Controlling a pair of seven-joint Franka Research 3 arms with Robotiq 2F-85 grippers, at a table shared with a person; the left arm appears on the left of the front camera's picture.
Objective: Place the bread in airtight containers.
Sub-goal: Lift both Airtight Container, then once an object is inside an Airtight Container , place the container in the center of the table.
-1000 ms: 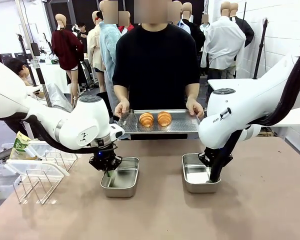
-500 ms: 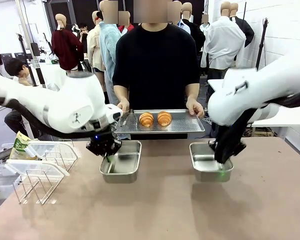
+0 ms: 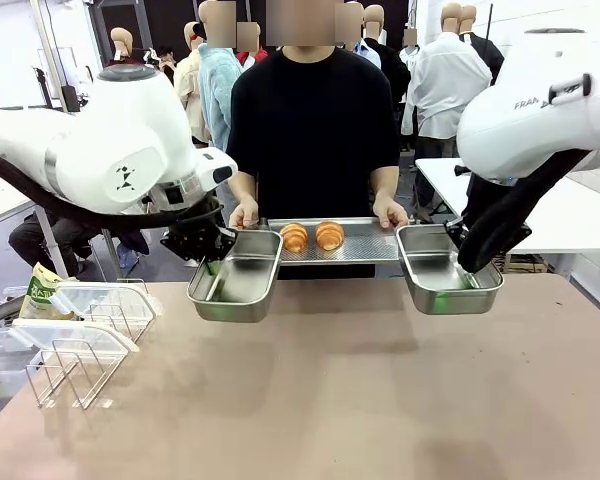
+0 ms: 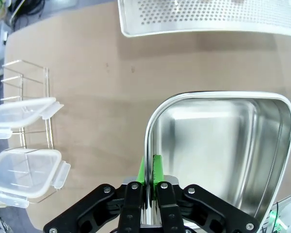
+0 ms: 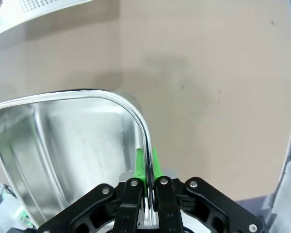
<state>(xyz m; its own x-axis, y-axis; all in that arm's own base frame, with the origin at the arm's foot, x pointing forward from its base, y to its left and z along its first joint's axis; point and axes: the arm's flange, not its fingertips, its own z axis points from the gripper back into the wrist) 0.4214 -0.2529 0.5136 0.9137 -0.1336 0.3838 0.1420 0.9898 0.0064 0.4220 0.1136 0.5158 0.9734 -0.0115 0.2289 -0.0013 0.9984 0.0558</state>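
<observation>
Two golden-brown bread rolls [image 3: 312,236] lie side by side on a perforated steel tray [image 3: 370,243] that a person holds at the table's far edge. My left gripper [image 3: 212,262] is shut on the left wall of one airtight container [image 3: 237,280], held in the air left of the tray. In the left wrist view the gripper [image 4: 147,191] pinches that container's rim [image 4: 150,131]; the tin is empty. My right gripper [image 3: 472,268] is shut on the right wall of the other container [image 3: 442,270], lifted beside the tray's right end. In the right wrist view the gripper [image 5: 146,187] clamps the rim [image 5: 140,121] of this empty tin.
Wire rack baskets [image 3: 80,350] stand at the table's left with translucent plastic lids [image 3: 75,330] resting on them; the lids [image 4: 19,170] also show in the left wrist view. The person's hands [image 3: 390,213] grip both tray ends. Bare brown tabletop [image 3: 330,400] spreads below the lifted tins.
Both arms have lifted their tins off the table and carried them up, to either end of the person's tray. The tray and rolls stayed put.
</observation>
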